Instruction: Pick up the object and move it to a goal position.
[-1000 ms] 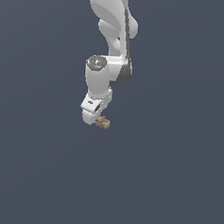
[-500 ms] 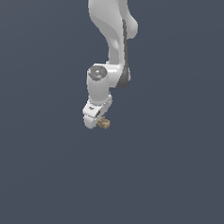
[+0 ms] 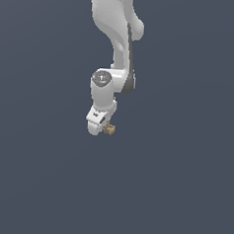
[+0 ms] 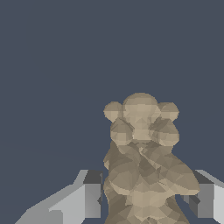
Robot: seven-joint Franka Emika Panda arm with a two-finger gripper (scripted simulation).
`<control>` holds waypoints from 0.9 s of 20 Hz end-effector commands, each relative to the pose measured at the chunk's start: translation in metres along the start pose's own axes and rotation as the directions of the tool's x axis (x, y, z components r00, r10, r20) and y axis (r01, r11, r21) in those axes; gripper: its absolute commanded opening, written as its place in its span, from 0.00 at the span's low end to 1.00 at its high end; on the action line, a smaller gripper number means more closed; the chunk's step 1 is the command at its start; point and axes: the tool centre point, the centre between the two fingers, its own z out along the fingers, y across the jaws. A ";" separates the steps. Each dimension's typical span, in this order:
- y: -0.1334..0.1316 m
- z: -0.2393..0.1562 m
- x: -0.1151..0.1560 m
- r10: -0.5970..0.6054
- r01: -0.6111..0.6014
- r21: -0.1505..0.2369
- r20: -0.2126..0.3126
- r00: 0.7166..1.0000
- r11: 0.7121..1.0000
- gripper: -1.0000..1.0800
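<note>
Glossy white rounded arm (image 3: 115, 34), dark seam, seemingly grey-capped wrist joint.

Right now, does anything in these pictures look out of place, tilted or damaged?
Nothing stands out. The tan lumpy object sits between the gripper fingers, which stand close on both sides of it. In the exterior view it shows at the gripper's tip. No damage shows.

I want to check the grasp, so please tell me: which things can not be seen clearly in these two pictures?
- Exterior view: the object is too small to show its shape, and the gripper hides part of it.
- Wrist view: the object's lower end is cut off by the picture's edge.
- Wrist view: the object covers part of the fingers, so contact at the pads cannot be confirmed.
- No goal marker shows in either view.
</note>
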 end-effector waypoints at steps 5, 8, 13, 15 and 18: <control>0.000 0.000 0.000 0.000 0.000 0.000 0.000 1.000 1.000 0.00; 0.000 0.000 0.003 0.000 0.000 0.000 0.000 1.000 1.000 0.00; 0.000 -0.001 0.024 0.000 0.000 0.000 0.000 1.000 1.000 0.00; 0.000 -0.002 0.038 0.000 0.000 0.000 0.000 1.000 1.000 0.00; 0.000 -0.003 0.064 0.000 0.000 0.000 0.000 1.000 1.000 0.00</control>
